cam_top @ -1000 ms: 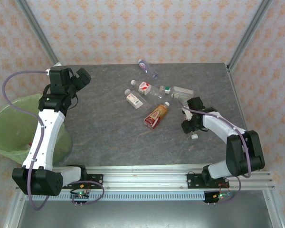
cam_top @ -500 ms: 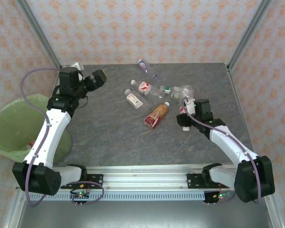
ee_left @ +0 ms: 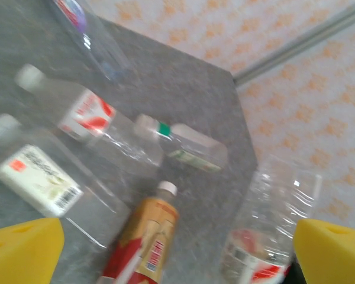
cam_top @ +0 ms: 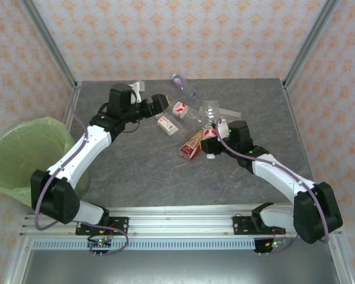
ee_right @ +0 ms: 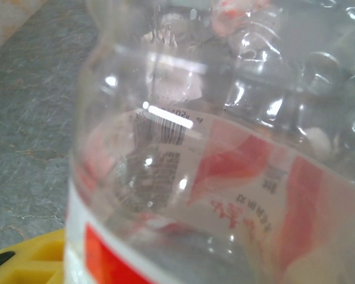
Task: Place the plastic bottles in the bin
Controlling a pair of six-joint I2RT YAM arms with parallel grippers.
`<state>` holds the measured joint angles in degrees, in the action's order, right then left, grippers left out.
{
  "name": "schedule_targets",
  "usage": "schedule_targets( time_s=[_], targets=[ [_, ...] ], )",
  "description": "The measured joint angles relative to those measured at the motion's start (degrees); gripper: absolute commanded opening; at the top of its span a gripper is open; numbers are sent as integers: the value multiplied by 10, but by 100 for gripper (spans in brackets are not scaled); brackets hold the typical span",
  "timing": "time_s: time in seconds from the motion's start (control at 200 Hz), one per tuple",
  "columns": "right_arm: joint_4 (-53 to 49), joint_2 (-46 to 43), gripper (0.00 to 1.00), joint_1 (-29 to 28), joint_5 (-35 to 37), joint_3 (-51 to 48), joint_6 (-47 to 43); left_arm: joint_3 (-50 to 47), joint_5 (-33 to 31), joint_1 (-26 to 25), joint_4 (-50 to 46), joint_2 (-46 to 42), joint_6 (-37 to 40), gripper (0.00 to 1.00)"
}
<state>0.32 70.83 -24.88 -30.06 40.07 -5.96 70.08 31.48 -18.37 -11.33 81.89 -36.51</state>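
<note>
Looming blurred, cap cut off, a red-white bottle sits clamped in the right jaws. Left jaws stand apart.

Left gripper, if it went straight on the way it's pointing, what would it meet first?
Probably the clear bottle with the green ring, lying centred ahead of the left gripper in its wrist view, though depth is hard to judge.

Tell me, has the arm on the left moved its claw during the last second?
Yes. The left claw has swung to the right across the table, away from the bin and towards the middle.
</note>
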Motion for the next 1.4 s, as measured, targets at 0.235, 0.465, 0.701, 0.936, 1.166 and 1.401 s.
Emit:
schedule_targets(
  time_s=[0.235, 0.465, 0.701, 0.936, 1.166, 1.401],
  targets=[
    [5, 43, 52, -54, -2, 40, -14, 45, 24, -59, 10, 49, -16, 100],
    [0, 57, 52, -93, -13, 71, -42, 87, 19, -75, 8, 69, -26, 100],
    [-8, 74, 52, -113, -12, 97, -59, 98, 8, -79, -8, 89, -31, 100],
    [-8, 74, 52, -116, -10, 105, -64, 107, -9, -88, -57, 94, -27, 90],
    [-8, 74, 52, -125, 17, 106, -70, 130, -9, -94, -86, 110, -25, 84],
    [-11, 74, 54, -126, 22, 106, -70, 154, -9, -98, -103, 132, -23, 70]
  ],
)
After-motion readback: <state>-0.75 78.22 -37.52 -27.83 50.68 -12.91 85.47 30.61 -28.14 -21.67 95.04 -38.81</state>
